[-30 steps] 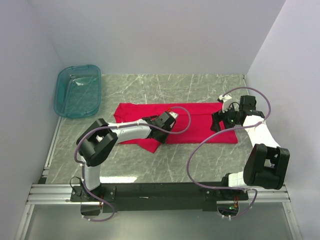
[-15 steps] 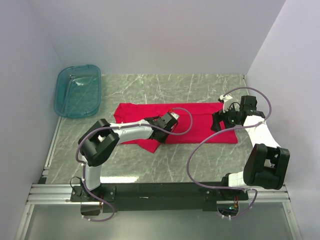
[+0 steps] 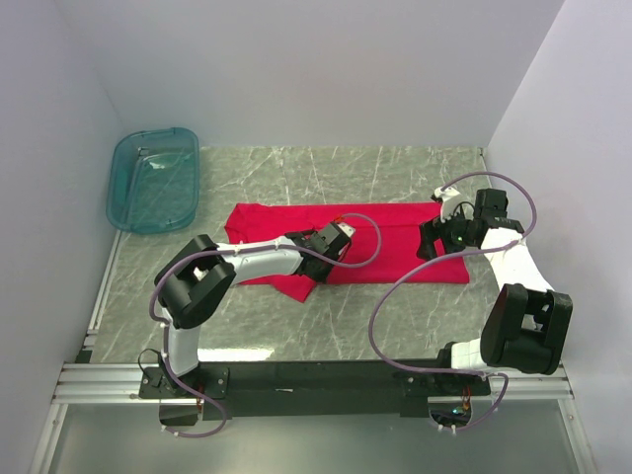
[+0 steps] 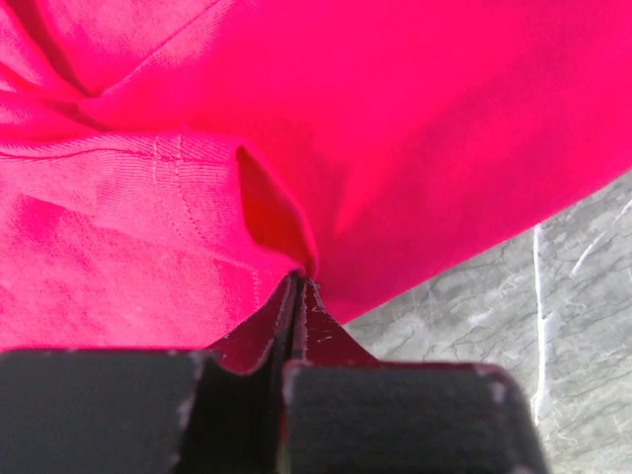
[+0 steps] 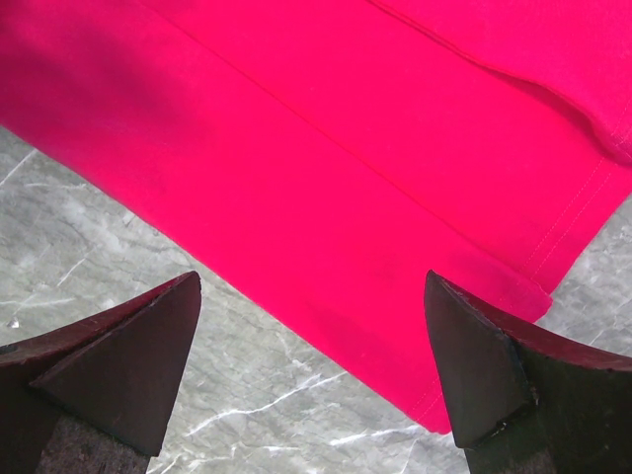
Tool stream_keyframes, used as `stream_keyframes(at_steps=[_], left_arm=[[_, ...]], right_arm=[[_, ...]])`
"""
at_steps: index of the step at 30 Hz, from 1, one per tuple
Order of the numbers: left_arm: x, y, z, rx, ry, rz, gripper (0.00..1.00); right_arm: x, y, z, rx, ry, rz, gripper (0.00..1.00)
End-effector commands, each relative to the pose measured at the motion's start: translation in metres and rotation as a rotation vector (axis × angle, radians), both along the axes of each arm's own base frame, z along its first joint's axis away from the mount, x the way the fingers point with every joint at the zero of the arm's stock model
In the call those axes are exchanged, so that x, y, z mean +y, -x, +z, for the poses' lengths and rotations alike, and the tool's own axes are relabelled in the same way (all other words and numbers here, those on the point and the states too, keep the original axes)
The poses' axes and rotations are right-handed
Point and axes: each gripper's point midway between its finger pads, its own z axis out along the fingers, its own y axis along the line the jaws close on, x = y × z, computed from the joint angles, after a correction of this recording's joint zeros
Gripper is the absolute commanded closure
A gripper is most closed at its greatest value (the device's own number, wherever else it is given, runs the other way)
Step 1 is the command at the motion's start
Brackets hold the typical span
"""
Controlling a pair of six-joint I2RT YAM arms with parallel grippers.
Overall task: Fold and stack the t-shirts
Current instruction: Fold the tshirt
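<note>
One t-shirt point(image 3: 400, 225) in left end effector point(image 4: 298, 283)

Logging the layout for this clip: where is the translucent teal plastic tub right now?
In the top external view, the translucent teal plastic tub sits at the far left corner of the grey marble table, apart from the red t-shirt.

1. My left arm point(image 3: 259, 259) and right arm point(image 3: 515, 263) wear white shells over their long links.
2. The joints are chunky black housings, the biggest being the left shoulder point(image 3: 193, 293) and right shoulder point(image 3: 528, 329).
3. A lilac left cable point(image 3: 376, 237) and right cable point(image 3: 373, 326) loop loose, running down to my black base rail point(image 3: 316, 375).
4. A small green light point(image 3: 460, 237) glows on my right wrist.
5. My left jaws are flat matte-black blocks, flecked with pale scuffs.
6. My right jaws are black wedges tapering to blunt tips, dusty and scratched.
</note>
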Motion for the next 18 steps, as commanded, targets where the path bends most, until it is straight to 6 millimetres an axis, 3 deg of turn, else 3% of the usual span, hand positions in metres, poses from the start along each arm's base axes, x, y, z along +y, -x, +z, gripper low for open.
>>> stream_keyframes(at_steps=[1, 5, 13, 18], left_arm=[[-0.011, -0.006, 0.030, -0.052, 0.054, -0.019, 0.99], [-0.008, -0.009, 0.036, -0.074, 0.045, -0.025, 0.99], [-0.001, -0.021, 0.073, -0.156, 0.030, -0.115, 1.00], [0.006, -0.033, 0.085, -0.193, -0.013, -0.172, 1.00]], right_arm=[[0.000, -0.001, 0.013, -0.048, -0.008, 0.008, 0.00], [-0.001, -0.001, 0.013, -0.051, -0.008, 0.009, 0.00], [0.000, 0.000, 0.015, -0.058, -0.013, 0.011, 0.00], [0.000, 0.000, 0.016, -0.058, -0.014, 0.010, 0.00]])
